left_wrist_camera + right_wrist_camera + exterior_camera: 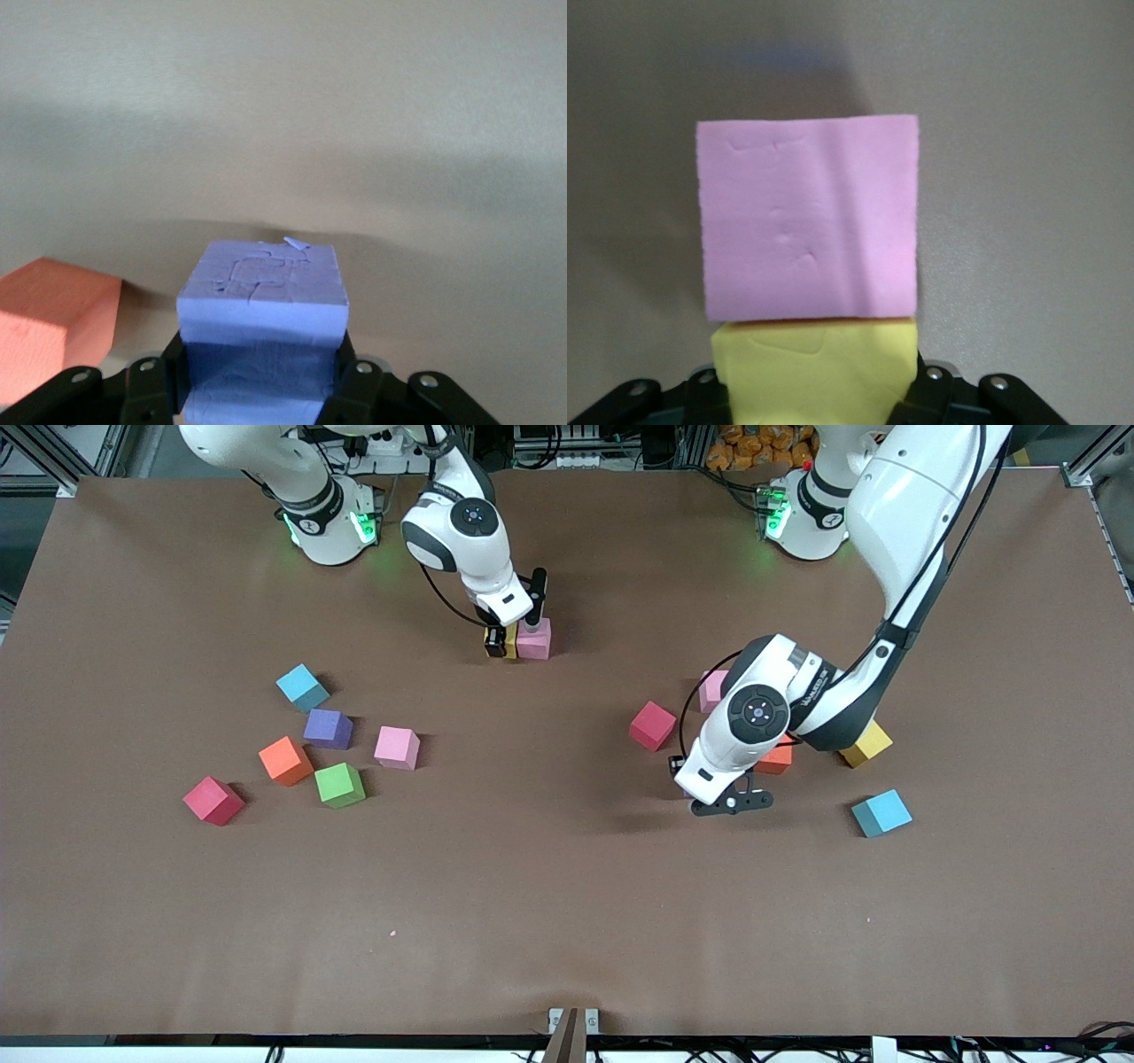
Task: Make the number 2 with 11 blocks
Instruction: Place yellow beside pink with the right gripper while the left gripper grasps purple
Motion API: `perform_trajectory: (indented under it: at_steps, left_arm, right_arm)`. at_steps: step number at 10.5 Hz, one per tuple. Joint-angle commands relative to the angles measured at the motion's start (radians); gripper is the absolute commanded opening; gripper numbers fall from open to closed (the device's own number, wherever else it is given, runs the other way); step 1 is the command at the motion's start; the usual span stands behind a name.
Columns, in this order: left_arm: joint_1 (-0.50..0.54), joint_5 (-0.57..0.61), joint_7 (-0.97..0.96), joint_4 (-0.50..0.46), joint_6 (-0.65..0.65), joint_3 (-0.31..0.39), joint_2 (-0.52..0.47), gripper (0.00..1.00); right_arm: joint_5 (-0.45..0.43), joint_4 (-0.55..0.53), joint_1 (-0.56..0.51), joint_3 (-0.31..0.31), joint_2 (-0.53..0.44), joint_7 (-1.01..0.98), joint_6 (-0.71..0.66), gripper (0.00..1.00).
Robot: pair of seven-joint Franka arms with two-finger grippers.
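My right gripper is shut on a yellow block. That block touches a pink block on the table near the robots' bases. Of the number 2 I see only this pair, side by side. My left gripper is shut on a purple block, beside an orange block. In the front view the left hand hides the purple block.
Toward the right arm's end lie loose blocks: light blue, purple, orange, pink, green, red. Around the left arm lie red, pink, yellow and light blue.
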Motion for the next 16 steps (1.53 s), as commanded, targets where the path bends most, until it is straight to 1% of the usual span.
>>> perform_trajectory:
  at_steps: [1, 2, 3, 4, 6, 7, 10, 12, 13, 14, 16]
  left_arm:
    - [0.008, -0.016, -0.115, -0.021, -0.030, -0.013, -0.041, 0.21]
    - [0.008, -0.018, -0.121, -0.021, -0.047, -0.018, -0.044, 0.21]
    - [0.008, -0.027, -0.169, -0.021, -0.067, -0.022, -0.046, 0.21]
    - [0.008, -0.033, -0.227, -0.024, -0.075, -0.035, -0.046, 0.21]
    - [0.008, -0.036, -0.235, -0.026, -0.075, -0.035, -0.044, 0.21]
    - [0.008, -0.036, -0.262, -0.027, -0.075, -0.036, -0.044, 0.21]
    - [0.008, -0.038, -0.333, -0.027, -0.076, -0.047, -0.044, 0.21]
    - [0.008, -0.065, -0.461, -0.026, -0.076, -0.049, -0.044, 0.21]
    - [0.007, -0.069, -0.508, -0.026, -0.076, -0.050, -0.046, 0.21]
    - [0.008, -0.069, -0.578, -0.027, -0.076, -0.061, -0.058, 0.21]
    - [0.011, -0.072, -0.733, -0.027, -0.076, -0.082, -0.070, 0.21]
  right_arm:
    - [0.000, 0.011, -0.019, 0.024, 0.019, 0.009, 0.006, 0.60]
    - [0.002, 0.013, -0.022, 0.024, 0.028, 0.009, 0.007, 0.62]
    - [0.002, 0.014, -0.022, 0.024, 0.029, 0.008, 0.007, 0.63]
    - [0.000, 0.019, -0.022, 0.024, 0.032, 0.008, 0.007, 0.72]
    - [0.003, 0.031, -0.022, 0.024, 0.043, 0.009, 0.006, 0.95]
    - [0.005, 0.031, -0.024, 0.024, 0.045, 0.009, 0.006, 1.00]
    - [0.008, 0.030, -0.033, 0.033, 0.017, 0.009, -0.012, 1.00]
    - [0.008, 0.030, -0.033, 0.037, 0.000, 0.009, -0.016, 1.00]
    - [0.008, 0.030, -0.033, 0.037, -0.022, 0.008, -0.049, 1.00]
    - [0.008, 0.033, -0.034, 0.036, -0.059, 0.008, -0.110, 1.00]
    - [0.009, 0.034, -0.039, 0.034, -0.157, 0.008, -0.233, 1.00]
